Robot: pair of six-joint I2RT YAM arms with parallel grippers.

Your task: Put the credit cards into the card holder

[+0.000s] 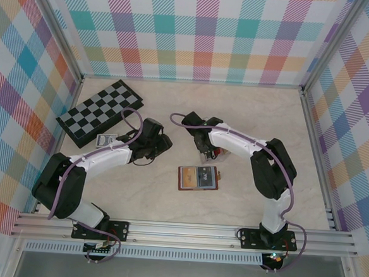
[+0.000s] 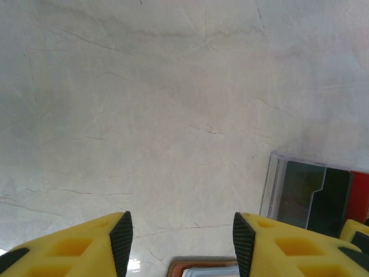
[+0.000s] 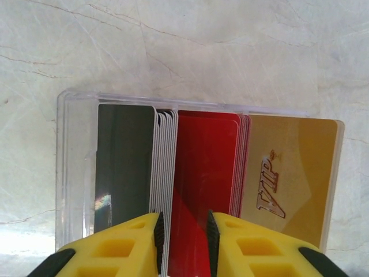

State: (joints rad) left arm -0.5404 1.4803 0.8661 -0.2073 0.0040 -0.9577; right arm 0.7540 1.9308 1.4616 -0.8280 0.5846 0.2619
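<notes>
My right gripper (image 3: pixel 183 245) holds its jaws narrow around the red card (image 3: pixel 204 173) in the clear tray (image 3: pixel 75 173); I cannot tell if it pinches. My left gripper (image 2: pixel 181 242) is spread and empty near the card holder (image 1: pixel 198 177).

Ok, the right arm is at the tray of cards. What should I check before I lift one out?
1. Right gripper lined up on the red card: ok, the card shows between the jaws.
2. Firm grip on that card: cannot tell; a narrow gap shows between the pads.
3. Only one card taken: cannot tell; more red-edged cards lie stacked right beside it.
4. Clear tray steadied: not ok; nothing holds it.
5. Left gripper open and empty: ok, it hangs over bare table.
6. Card holder clear of both arms: ok.
</notes>
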